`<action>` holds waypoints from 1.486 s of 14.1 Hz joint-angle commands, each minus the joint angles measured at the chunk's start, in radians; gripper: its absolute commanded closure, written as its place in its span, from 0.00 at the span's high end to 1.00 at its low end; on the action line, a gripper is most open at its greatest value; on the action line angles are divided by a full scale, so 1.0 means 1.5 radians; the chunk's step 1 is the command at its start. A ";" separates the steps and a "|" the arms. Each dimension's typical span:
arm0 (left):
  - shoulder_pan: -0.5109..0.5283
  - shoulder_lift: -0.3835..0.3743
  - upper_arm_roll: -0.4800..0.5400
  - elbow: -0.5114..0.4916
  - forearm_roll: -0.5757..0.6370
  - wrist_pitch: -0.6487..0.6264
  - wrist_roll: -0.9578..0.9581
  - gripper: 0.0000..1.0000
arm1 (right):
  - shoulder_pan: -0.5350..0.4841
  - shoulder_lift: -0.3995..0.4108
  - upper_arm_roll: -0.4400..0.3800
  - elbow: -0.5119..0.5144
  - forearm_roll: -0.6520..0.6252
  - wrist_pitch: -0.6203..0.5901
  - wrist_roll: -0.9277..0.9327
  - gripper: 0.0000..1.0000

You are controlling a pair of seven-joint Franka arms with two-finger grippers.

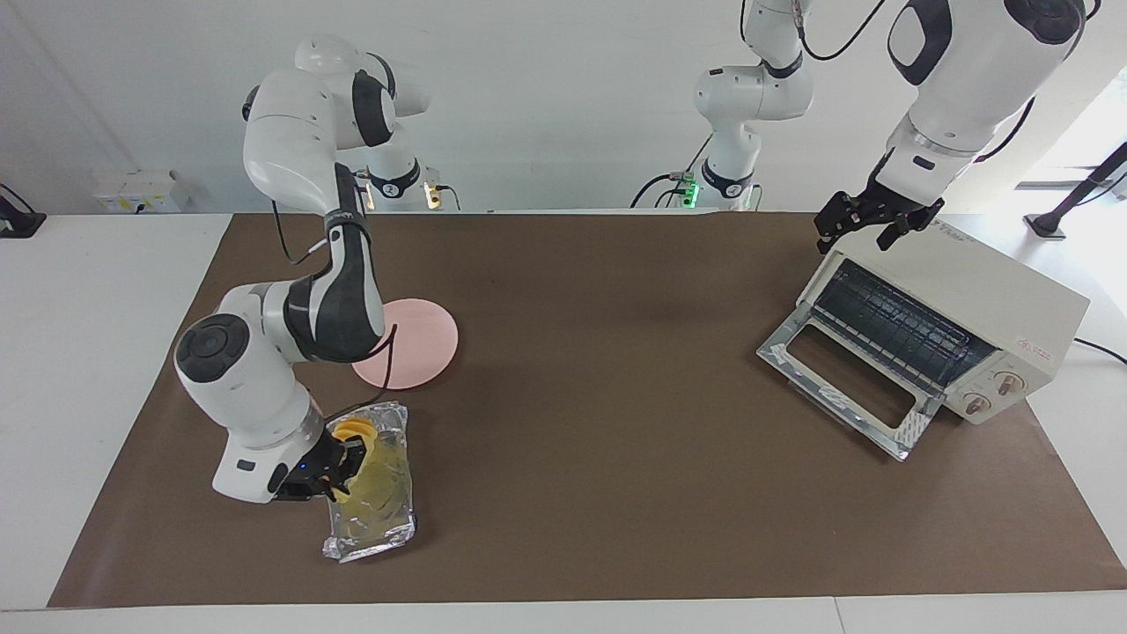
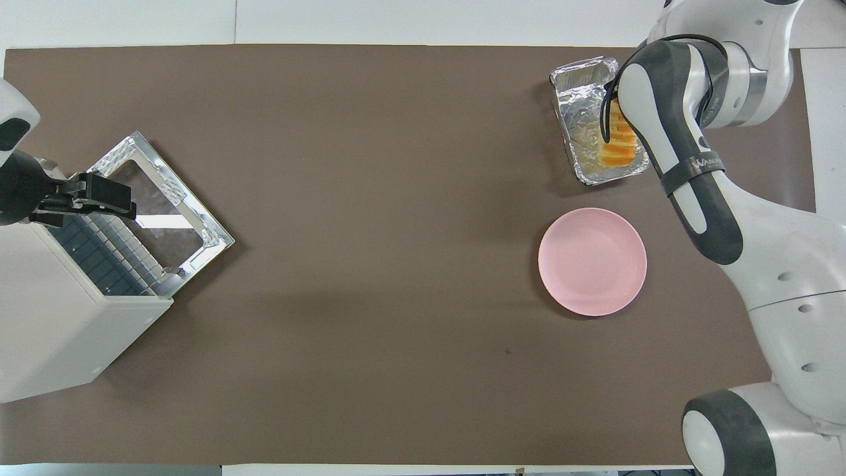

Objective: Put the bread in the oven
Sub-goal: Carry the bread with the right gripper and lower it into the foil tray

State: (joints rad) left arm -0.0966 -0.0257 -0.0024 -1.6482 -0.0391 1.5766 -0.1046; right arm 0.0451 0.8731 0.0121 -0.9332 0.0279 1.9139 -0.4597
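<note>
Brown mat [image 1: 599, 458]: oven [image 1: 968, 308] door down, ready. Right gripper [image 1: 339, 471] fingers straddle bread [image 1: 357, 431] in tray [image 1: 387, 519], closure unclear. Left gripper [image 1: 872, 220] waits over oven, fingers spread.

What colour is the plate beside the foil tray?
Pink plate, plain; clearest in the overhead view.

bread [image 2: 619, 142] in foil tray [image 2: 581, 99]; oven [image 2: 66, 311] door open.

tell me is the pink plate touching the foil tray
Apart. The overhead view shows bare brown mat between the pink plate and the foil tray.
</note>
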 commanded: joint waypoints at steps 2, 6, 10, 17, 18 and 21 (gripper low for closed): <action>-0.003 -0.006 0.003 0.001 0.008 -0.007 -0.004 1.00 | 0.008 0.019 0.004 0.035 0.002 0.028 -0.016 0.00; -0.003 -0.006 0.003 0.001 0.008 -0.008 -0.004 1.00 | 0.015 0.019 0.010 0.026 0.013 0.048 -0.024 0.00; -0.003 -0.006 0.003 0.001 0.009 -0.007 -0.004 1.00 | 0.023 0.009 0.011 0.008 0.014 0.051 -0.024 1.00; -0.003 -0.006 0.003 0.001 0.008 -0.008 -0.004 1.00 | 0.012 0.000 0.009 0.005 -0.010 0.019 -0.046 1.00; -0.003 -0.006 0.003 0.001 0.008 -0.007 -0.004 1.00 | 0.001 0.000 0.007 0.004 -0.013 0.025 -0.047 1.00; -0.003 -0.006 0.003 0.001 0.009 -0.007 -0.004 1.00 | -0.003 0.000 0.006 0.003 -0.040 0.032 -0.047 1.00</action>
State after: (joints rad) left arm -0.0966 -0.0257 -0.0024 -1.6482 -0.0391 1.5766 -0.1046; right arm 0.0472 0.8860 0.0147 -0.9163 -0.0008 1.9597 -0.5084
